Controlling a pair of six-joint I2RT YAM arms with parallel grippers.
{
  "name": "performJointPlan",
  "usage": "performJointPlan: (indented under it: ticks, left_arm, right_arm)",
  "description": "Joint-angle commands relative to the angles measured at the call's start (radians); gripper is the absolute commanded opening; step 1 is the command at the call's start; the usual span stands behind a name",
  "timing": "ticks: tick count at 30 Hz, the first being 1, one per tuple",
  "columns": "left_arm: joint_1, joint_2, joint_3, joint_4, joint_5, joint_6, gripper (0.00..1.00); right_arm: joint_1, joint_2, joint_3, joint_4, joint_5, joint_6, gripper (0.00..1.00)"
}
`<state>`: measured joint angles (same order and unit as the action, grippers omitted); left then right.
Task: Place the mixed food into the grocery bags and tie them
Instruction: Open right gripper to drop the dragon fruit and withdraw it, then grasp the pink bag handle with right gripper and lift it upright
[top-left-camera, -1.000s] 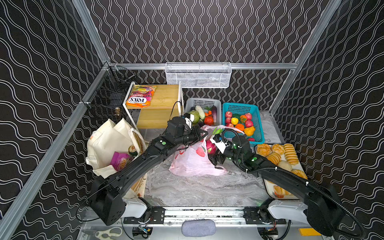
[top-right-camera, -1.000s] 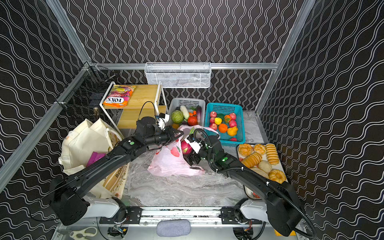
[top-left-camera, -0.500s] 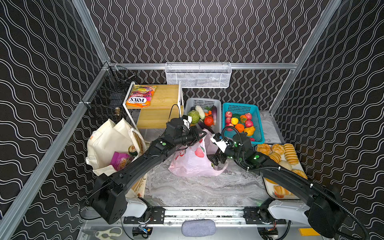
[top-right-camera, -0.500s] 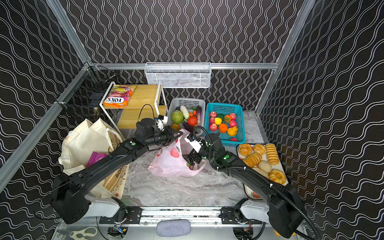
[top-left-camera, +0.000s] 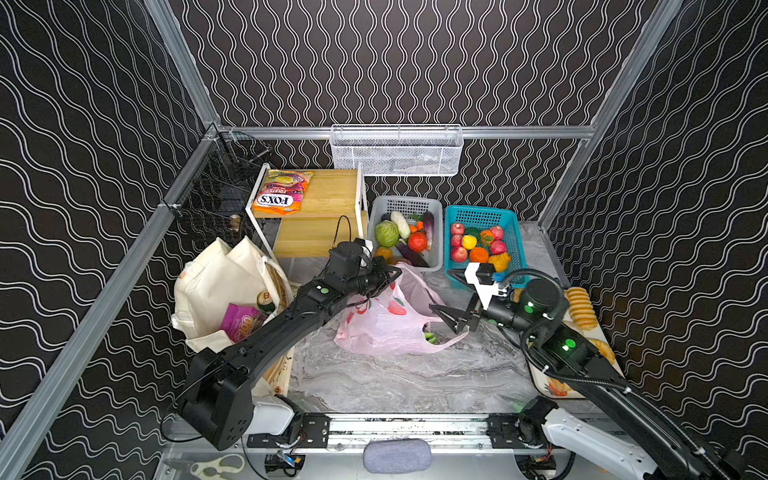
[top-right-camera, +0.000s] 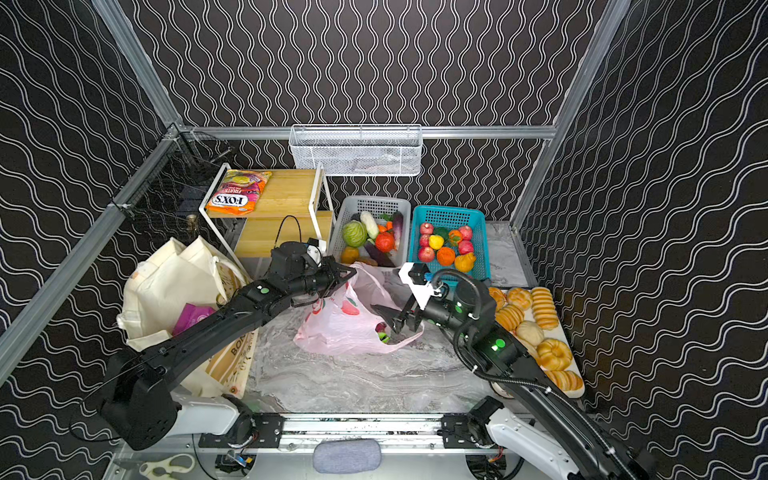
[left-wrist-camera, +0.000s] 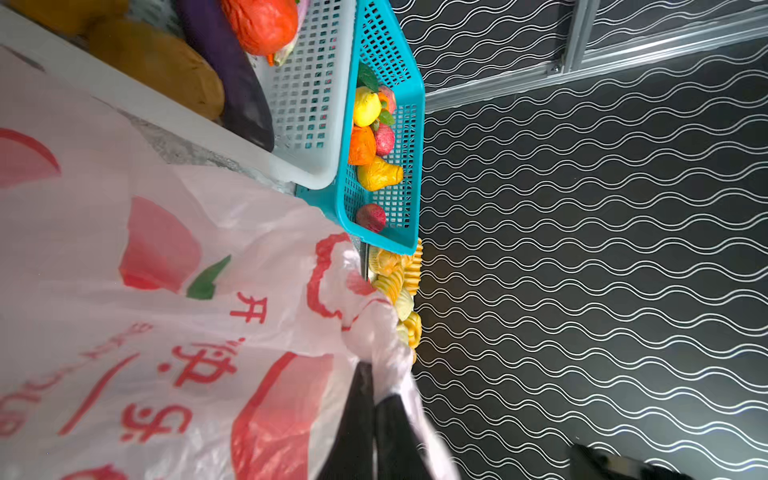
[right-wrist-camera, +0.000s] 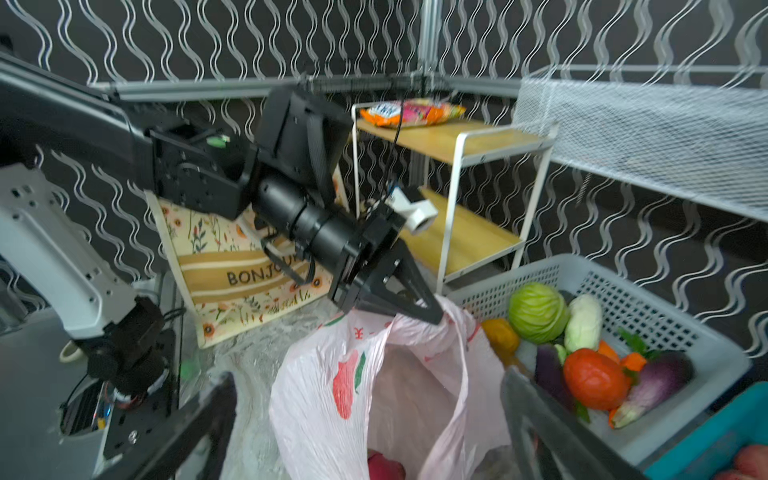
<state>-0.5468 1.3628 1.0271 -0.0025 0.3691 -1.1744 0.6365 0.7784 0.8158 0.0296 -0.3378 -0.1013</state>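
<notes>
- The left gripper (top-left-camera: 390, 275), at the middle of a top view, is clamped tight on one handle of the pink plastic bag (top-left-camera: 380, 330). It lifts the handle so the mouth gapes toward the right.
- The right gripper (top-left-camera: 444, 293) is spread wide and empty at the bag's right edge, probably lined up to take the loose handle for tying.
- A pink fruit (right-wrist-camera: 384, 465) lies inside the bag.
- At the left, the cream tote (top-left-camera: 216, 274) holds a purple packet (top-left-camera: 239, 318) and a can (top-left-camera: 266, 298).
- The grey basket (top-left-camera: 436, 208) and the blue basket (top-left-camera: 513, 224) crowd in just behind the bag, leaving little room to swing.
</notes>
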Motion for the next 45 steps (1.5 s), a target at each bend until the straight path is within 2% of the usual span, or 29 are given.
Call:
performJointPlan:
  ticks: [1,4,6,7,9,11,12,14,17,19,22,29,33,36,43,45]
  left_arm:
    - [0.007,-0.011,-0.002,0.01,-0.01,0.001,0.0]
    - [0.009,-0.023,-0.016,0.019,-0.018,-0.005,0.0]
    - [0.011,-0.028,-0.023,0.021,-0.021,-0.01,0.0]
    - [0.012,-0.029,-0.024,0.023,-0.02,-0.01,0.0]
    - [0.013,-0.032,-0.024,0.022,-0.017,-0.011,0.0]
    - [0.014,-0.036,-0.023,0.02,-0.019,-0.008,0.0]
    - [0.015,-0.038,-0.024,0.017,-0.02,-0.008,0.0]
    - [0.015,-0.041,-0.026,0.023,-0.02,-0.01,0.0]
    - [0.015,-0.043,-0.026,0.028,-0.023,-0.011,0.0]
    - [0.016,-0.041,-0.025,0.034,-0.025,-0.013,0.0]
    - [0.015,-0.039,-0.027,0.038,-0.024,-0.016,0.0]
    - [0.016,-0.04,-0.02,0.029,-0.025,-0.012,0.0]
    - [0.017,-0.034,-0.011,0.023,-0.024,-0.005,0.0]
    - [0.017,-0.029,-0.014,0.037,-0.015,-0.011,0.0]
    - [0.017,-0.034,-0.027,0.059,-0.009,-0.029,0.0]
    - [0.017,-0.035,-0.025,0.058,-0.006,-0.03,0.0]
  right_arm:
    - [-0.004,-0.081,-0.021,-0.004,0.331,0.106,0.99]
    - [-0.037,-0.123,-0.08,-0.084,0.63,0.241,0.89]
    - [-0.099,-0.117,-0.107,-0.189,0.683,0.358,0.83]
    - [-0.154,-0.108,-0.128,-0.241,0.663,0.435,0.79]
    - [-0.291,-0.092,-0.184,-0.298,0.526,0.579,0.73]
    - [-0.396,-0.078,-0.274,-0.247,0.291,0.638,0.69]
    - [-0.429,-0.066,-0.32,-0.206,0.169,0.677,0.66]
    - [-0.455,-0.019,-0.39,-0.12,0.012,0.747,0.61]
    - [-0.456,0.075,-0.415,-0.047,-0.166,0.817,0.56]
    - [-0.454,0.155,-0.459,0.088,-0.31,0.868,0.51]
    - [-0.445,0.278,-0.509,0.276,-0.434,0.931,0.44]
    - [-0.319,0.469,-0.524,0.445,-0.449,0.922,0.42]
    - [-0.265,0.54,-0.526,0.501,-0.362,0.923,0.38]
    - [-0.231,0.613,-0.502,0.55,-0.355,0.916,0.38]
    - [-0.205,0.803,-0.478,0.791,-0.395,1.009,0.36]
    - [-0.185,0.845,-0.474,0.871,-0.374,1.049,0.3]
